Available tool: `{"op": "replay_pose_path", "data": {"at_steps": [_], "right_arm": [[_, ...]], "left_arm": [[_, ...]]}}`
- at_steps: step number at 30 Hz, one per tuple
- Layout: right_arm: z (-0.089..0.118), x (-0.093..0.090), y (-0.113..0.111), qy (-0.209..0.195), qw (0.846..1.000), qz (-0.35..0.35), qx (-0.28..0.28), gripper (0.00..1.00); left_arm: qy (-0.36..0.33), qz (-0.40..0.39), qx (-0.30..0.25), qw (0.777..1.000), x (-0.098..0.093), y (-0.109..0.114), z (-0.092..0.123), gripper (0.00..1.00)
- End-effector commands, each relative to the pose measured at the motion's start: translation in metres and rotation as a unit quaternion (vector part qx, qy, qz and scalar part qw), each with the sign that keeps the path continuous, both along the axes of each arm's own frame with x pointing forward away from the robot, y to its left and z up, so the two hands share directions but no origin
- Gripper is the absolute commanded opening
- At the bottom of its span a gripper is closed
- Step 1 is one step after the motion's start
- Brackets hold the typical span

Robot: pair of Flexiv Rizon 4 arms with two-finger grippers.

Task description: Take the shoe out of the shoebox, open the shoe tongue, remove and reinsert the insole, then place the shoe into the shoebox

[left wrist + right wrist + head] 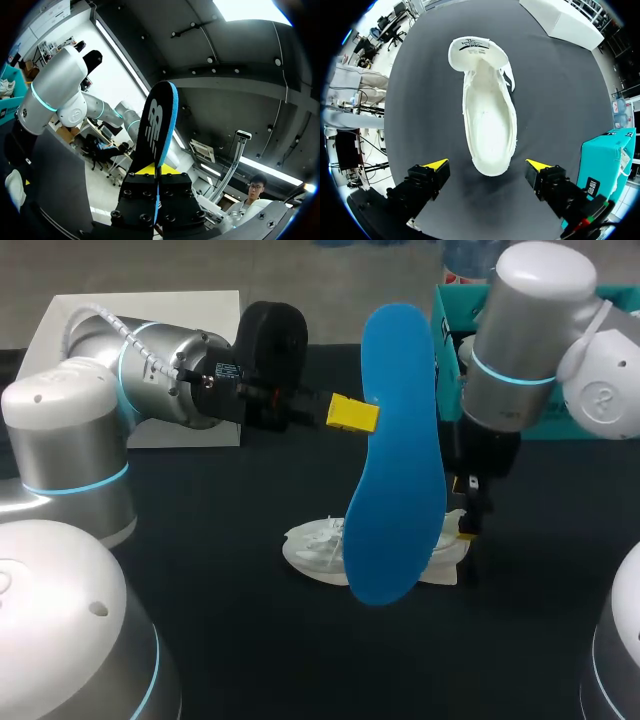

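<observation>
Black table (200, 540) carries the white shoe (490, 125), outside the teal shoebox (448, 350) at its right rear. Above the shoe, the blue insole (395, 450) stands upright, pinched by the left gripper (352, 413). The right gripper (487, 165) hangs over the shoe, fingers spread wide.

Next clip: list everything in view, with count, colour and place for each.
insole: 1, blue top and black underside, held upright above the table
shoe: 1, white, on the table, opening facing up
shoebox: 1, teal, far right of the table
white box: 1, white, far left of the table
table: 1, black
left end effector: 1, yellow tips, shut on the insole
right end effector: 1, yellow tips, open, over one end of the shoe
</observation>
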State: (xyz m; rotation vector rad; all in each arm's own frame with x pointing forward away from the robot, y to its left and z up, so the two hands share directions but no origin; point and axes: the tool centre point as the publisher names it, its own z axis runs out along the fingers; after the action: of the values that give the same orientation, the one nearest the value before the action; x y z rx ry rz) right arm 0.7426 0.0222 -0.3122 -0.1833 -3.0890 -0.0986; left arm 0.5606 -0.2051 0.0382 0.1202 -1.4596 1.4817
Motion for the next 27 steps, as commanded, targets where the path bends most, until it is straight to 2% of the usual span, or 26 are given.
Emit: {"op": "replay_pose_path", "data": {"at_steps": [1,12,19,24,27], "right_arm": [[0.000,-0.001,0.000,-0.001,1.000,0.000,0.000,1.00],[0.000,-0.001,0.000,-0.001,1.000,0.000,0.000,1.00],[-0.005,0.032,0.021,-0.019,0.999,0.024,-0.021,1.00],[-0.012,0.051,0.033,-0.041,0.999,0.034,-0.009,1.00],[-0.021,0.062,0.046,-0.040,0.998,0.047,-0.006,1.00]], "left_arm": [[0.000,0.000,0.000,1.000,-0.001,0.000,0.000,0.00],[0.000,0.000,0.000,1.000,-0.001,0.000,0.000,0.00],[0.000,0.000,0.000,1.000,-0.001,0.000,0.000,0.00],[0.000,0.000,0.000,1.000,-0.001,0.000,0.000,0.00],[0.000,0.000,0.000,1.000,-0.001,0.000,0.000,0.00]]}}
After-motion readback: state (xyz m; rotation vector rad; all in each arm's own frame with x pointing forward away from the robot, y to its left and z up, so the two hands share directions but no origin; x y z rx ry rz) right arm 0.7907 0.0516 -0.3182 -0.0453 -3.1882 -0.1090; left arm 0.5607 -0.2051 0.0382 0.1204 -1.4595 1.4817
